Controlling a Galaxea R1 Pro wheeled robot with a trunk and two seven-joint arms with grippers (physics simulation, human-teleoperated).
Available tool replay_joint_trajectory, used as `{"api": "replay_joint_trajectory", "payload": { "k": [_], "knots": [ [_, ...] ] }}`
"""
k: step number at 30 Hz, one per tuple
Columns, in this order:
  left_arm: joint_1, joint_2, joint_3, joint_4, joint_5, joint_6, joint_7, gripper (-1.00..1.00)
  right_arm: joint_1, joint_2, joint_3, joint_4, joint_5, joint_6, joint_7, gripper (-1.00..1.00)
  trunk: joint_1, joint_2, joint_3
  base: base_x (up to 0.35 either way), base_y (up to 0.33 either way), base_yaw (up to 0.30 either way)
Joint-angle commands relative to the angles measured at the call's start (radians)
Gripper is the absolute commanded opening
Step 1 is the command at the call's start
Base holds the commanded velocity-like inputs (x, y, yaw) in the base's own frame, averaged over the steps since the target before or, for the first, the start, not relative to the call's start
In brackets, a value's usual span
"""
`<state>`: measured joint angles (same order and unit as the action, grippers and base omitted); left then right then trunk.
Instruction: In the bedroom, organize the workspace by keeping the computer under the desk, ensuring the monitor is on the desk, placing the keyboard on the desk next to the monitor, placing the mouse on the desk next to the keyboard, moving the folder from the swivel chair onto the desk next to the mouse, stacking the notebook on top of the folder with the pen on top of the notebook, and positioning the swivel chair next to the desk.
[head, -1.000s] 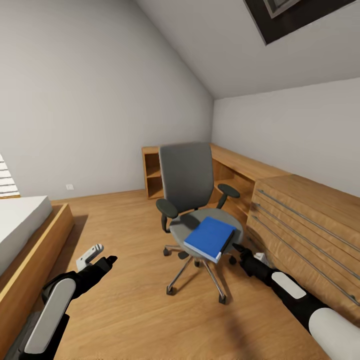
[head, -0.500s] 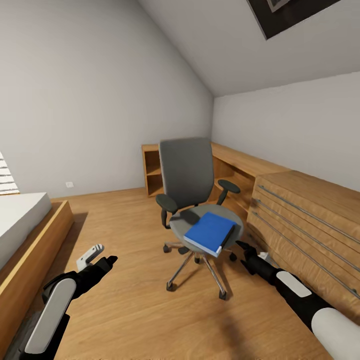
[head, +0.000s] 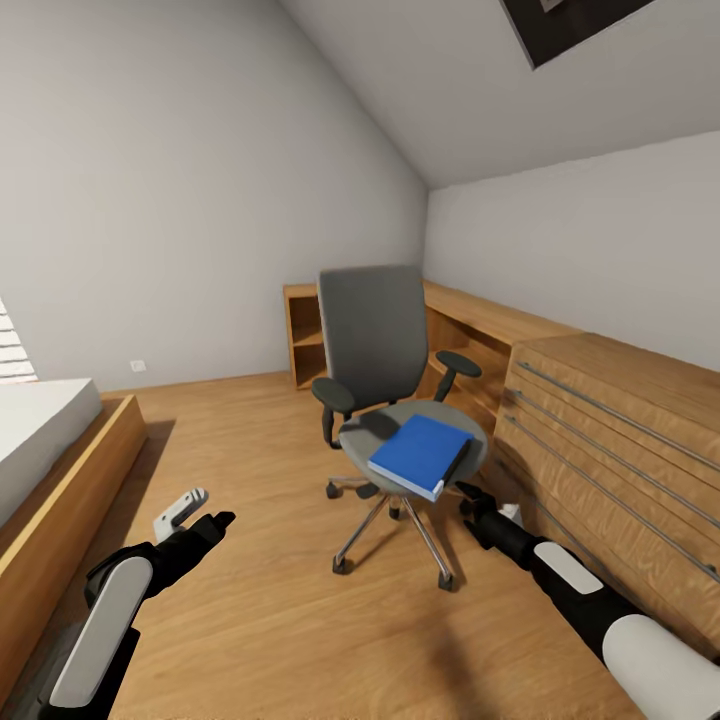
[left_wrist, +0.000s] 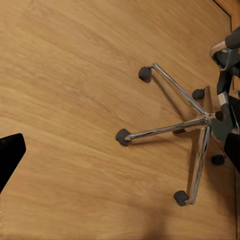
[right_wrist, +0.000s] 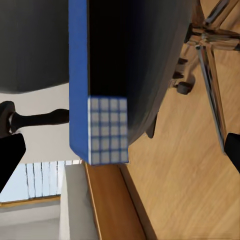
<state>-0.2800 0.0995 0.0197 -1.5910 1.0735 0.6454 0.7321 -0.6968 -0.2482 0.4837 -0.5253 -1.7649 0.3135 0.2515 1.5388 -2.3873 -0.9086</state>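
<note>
Wooden floor (head: 260, 600) lies open on our left toward the bed (head: 50, 470). Our right end effector (head: 466, 495) has crept closer beneath the folder (head: 420, 455), which overhangs the swivel chair (head: 385, 400) seat; both end effectors' openings we cannot tell.

Both arms (head: 110, 610) are black with light grey panels and black wrists.

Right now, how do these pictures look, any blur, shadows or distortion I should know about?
Head view: wide-angle lens stretches the wooden dresser near the edge; soft shadows lie under the swivel chair. Left wrist view: soft, thin shadows beside the chrome star base. Right wrist view: the folder is edge-on and close, its end face rendered as a coarse pixel grid.
</note>
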Motion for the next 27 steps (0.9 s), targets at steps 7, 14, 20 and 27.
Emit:
{"api": "replay_joint_trajectory", "payload": {
  "k": [7,14,20,27],
  "knots": [
    [-0.001,0.0,0.0,0.0,0.01,0.003,0.009,1.0,-0.001,0.005,0.005,-0.007,-0.01,0.002,0.004,1.0,0.008,-0.015,-0.007,0.0,0.0,0.0],
    [-0.001,0.003,0.001,0.004,0.011,0.008,0.006,1.0,-0.001,0.006,0.004,-0.039,-0.01,0.002,0.005,1.0,0.008,-0.015,-0.007,0.001,0.0,0.0],
    [-0.001,0.003,0.001,0.005,0.011,0.008,0.004,1.0,-0.001,0.006,0.004,-0.045,-0.01,0.002,0.005,1.0,0.008,-0.015,-0.007,0.161,0.071,0.0],
    [0.0,0.003,0.001,0.005,0.011,0.008,0.004,1.0,-0.001,0.006,0.003,-0.045,-0.01,0.002,0.005,1.0,0.008,-0.015,-0.007,0.117,0.022,0.0]
  ]
}}
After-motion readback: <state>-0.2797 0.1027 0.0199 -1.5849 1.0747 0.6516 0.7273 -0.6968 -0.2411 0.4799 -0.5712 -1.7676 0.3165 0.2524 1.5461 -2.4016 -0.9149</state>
